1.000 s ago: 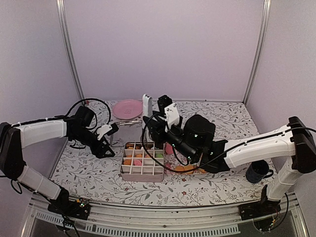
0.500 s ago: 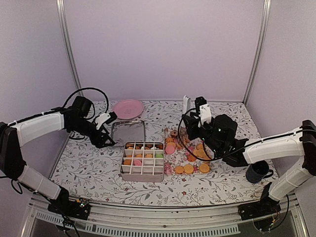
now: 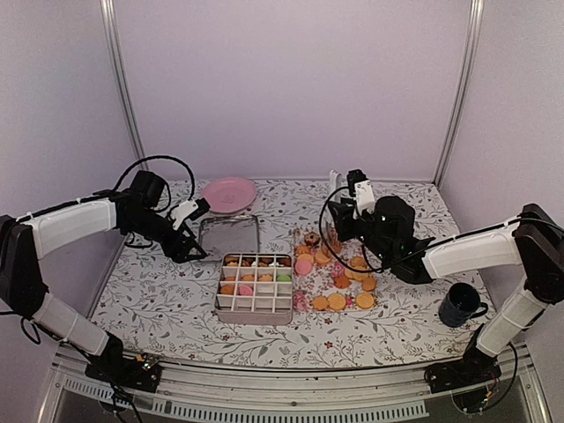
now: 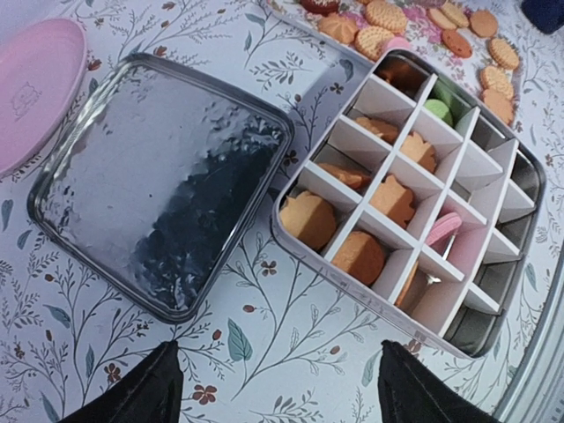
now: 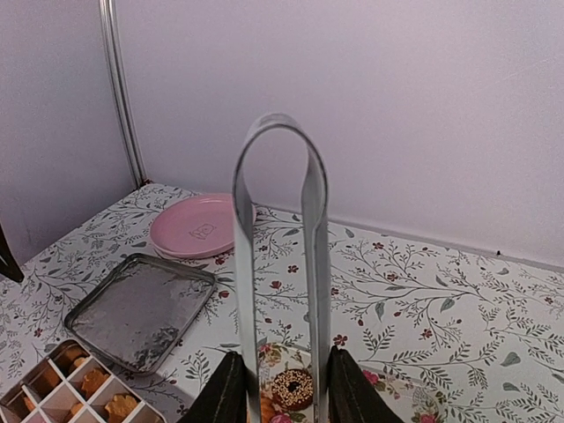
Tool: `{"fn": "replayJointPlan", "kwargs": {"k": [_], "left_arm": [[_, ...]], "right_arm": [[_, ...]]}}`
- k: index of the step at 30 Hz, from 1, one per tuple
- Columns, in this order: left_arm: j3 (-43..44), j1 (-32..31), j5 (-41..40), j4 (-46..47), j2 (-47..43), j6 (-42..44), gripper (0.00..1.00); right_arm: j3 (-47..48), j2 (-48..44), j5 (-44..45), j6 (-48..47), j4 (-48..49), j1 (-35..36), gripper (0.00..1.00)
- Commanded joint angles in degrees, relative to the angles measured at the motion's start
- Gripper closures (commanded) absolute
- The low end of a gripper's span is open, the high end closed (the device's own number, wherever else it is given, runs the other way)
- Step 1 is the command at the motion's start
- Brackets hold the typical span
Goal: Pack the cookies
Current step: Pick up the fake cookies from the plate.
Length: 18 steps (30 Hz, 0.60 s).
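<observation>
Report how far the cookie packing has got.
Done: roughly half the cells of the divided tin hold cookies.
In hand: the right gripper holds metal tongs. The left gripper is open and empty near the lid.
Left: many loose cookies lie beside the tin, several cells are empty, and the lid is off.

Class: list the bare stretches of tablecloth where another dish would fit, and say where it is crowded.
Bare: the front strip between the divided box and the near edge; the left side beside the box; the far right corner beyond the mug. Crowded: the middle, where lid, box and loose cookies sit close, tongs above.
</observation>
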Motion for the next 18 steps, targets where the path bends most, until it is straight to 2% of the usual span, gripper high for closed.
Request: {"fn": "replayJointPlan", "kwargs": {"k": [1,10,18], "left_arm": [[1.1,0.6,1.3,0.0,0.3,-0.3,0.23],[1.6,0.6,2.1,0.0,0.4,-0.3,0.23],[1.1,0.6,1.7,0.0,0.0,-0.2,0.24]], "right_arm": [[-0.2,-1.9,1.0,-0.4,2.2,-0.9,0.69],[-8.3,-11.0,1.6,1.5,-2.3,-1.0,0.68],[-9.7,-14.0,-3.0,3.4,-4.3,-0.9,0.68]]}}
